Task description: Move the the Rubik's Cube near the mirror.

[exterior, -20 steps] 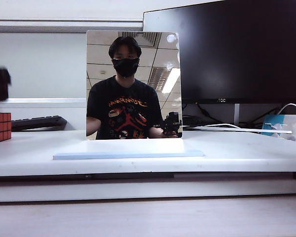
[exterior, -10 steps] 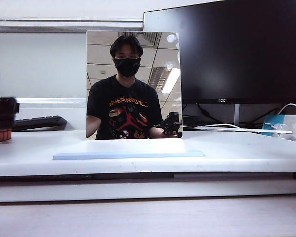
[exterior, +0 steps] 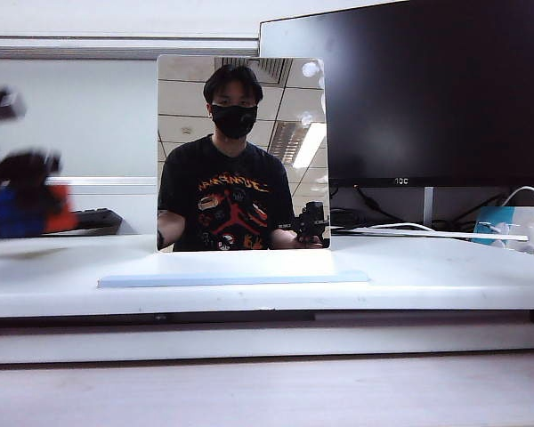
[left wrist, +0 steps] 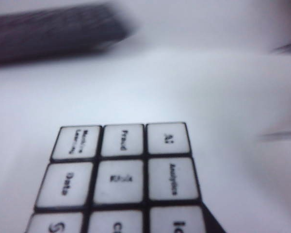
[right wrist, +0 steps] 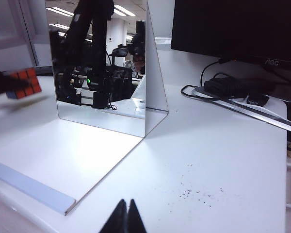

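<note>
At the far left of the exterior view the left gripper [exterior: 22,173] is a dark motion-blurred shape clamped around the Rubik's Cube [exterior: 27,209], whose glossy blue and orange-red faces smear into streaks. The cube hangs clear of the table [exterior: 427,276], well to the left of the mirror [exterior: 243,151], in front of a flat black keyboard [exterior: 93,219]. The left wrist view shows the cube's [left wrist: 121,179] white face up close: rounded square stickers with small printed words, parted by black grid lines; the fingers themselves lie outside that picture. In the right wrist view the cube [right wrist: 22,83] shows as orange-red squares gripped by a dark finger at the edge of the frame.

The table is a smooth matte white slab. The mirror is a thin, frameless, nearly square panel, standing upright on a flat pale-blue base [exterior: 231,277]; its polished surface reflects a masked person and ceiling lights.

To the right, behind the mirror, stands a large black monitor [exterior: 436,89] with a matte dark screen, and black cables [right wrist: 233,87] coil below it.

The right gripper [right wrist: 125,216] hovers well above the table, outside the exterior view, its two pointed black tips pressed together on nothing.
</note>
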Tool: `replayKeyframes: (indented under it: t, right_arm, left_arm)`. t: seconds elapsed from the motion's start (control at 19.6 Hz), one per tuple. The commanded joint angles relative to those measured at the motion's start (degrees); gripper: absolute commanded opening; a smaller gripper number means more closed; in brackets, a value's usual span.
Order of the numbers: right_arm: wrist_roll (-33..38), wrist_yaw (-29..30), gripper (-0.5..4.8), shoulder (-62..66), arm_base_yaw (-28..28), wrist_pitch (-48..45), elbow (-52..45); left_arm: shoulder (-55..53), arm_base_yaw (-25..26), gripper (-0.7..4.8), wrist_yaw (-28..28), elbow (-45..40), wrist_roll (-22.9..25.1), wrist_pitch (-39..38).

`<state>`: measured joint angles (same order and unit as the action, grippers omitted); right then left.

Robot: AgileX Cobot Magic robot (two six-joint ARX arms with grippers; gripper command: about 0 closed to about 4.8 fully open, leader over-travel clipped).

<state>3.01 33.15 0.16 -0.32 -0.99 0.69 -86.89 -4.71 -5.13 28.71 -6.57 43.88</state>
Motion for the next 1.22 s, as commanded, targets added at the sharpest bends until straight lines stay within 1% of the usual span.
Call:
replayKeyframes:
  t: [0.05, 0.15, 0.25, 0.31, 0.36, 0.46, 0.66, 0.82, 0.87, 0.92, 0.97, 1.02, 1.07, 1.12, 1.17, 1.22]
  right_arm:
    - [0.00, -0.90, -0.01, -0.02, 0.00, -1.01, -0.26]
    - [0.00, -1.16, -0.01, -0.02, 0.00, -1.03, -0.26]
    - [0.00, -1.29, -0.01, -0.02, 0.00, -1.01, -0.26]
    - [0.00, -1.31, -0.01, -0.02, 0.00, -1.05, -0.26]
    - [0.00, -1.33, -0.01, -0.02, 0.00, -1.11, -0.26]
    - [0.02, -1.27, -0.01, -0.02, 0.02, -1.38, -0.26]
    - [0.04, -1.27, -0.01, -0.02, 0.02, -2.71, -0.26]
    - [0.07, -1.25, -0.01, -0.02, 0.07, -2.43, -0.26]
    - [0.17, -1.25, -0.01, -0.02, 0.07, -2.29, -0.26]
    - [0.17, -1.22, -0.01, -0.02, 0.09, -2.29, -0.26]
    - [0.22, -1.01, -0.01, -0.02, 0.09, -2.29, -0.26]
    - [0.22, -1.03, -0.01, -0.02, 0.09, -2.27, -0.26]
    - [0.22, -1.03, -0.01, -0.02, 0.07, -2.29, -0.26]
    - [0.22, -0.96, -0.01, -0.02, 0.09, -2.29, -0.26]
    - [0.22, -0.83, -0.01, -0.02, 0.09, -2.25, -0.26]
    - [0.22, -0.83, -0.01, -0.02, 0.09, -2.29, -0.26]
  left_arm:
    - [6.60, -2.97, -0.06, -0.57, 0.13, -0.94, -9.77]
    - [10.80, -4.22, -0.06, -0.92, 0.11, -1.01, -17.11]
    - [15.34, -6.01, -0.06, -3.56, 0.11, -0.90, -24.20]
    - [17.79, -7.04, -0.06, -6.54, 0.11, -0.94, -28.57]
    - [18.97, -8.11, -0.06, -10.99, 0.09, -0.90, -30.64]
    - [18.97, -10.45, -0.06, -19.06, 0.11, 0.37, -31.23]
    - [18.95, -16.00, -0.06, -19.06, 0.09, 0.44, -32.87]
    - [18.95, -23.89, -0.06, -11.74, 0.11, -3.17, -28.94]
    - [18.53, -30.64, -0.06, -5.01, 0.11, -3.37, -25.31]
    - [18.12, -33.03, -0.06, -1.92, 0.13, -3.08, -23.96]
    - [17.16, -36.15, -0.06, 4.07, 0.13, -3.13, -21.75]
    - [16.15, -37.90, -0.06, 8.66, 0.13, -3.65, -20.00]
    - [13.66, -40.06, -0.06, 14.84, 0.15, -6.03, -16.50]
    - [11.21, -41.13, -0.06, 19.76, 0.20, -7.87, -14.47]
    - [8.92, -41.88, -0.06, 24.50, 0.22, -10.75, -13.22]
    - [6.71, -42.34, -0.06, 25.46, 0.22, -13.18, -10.97]
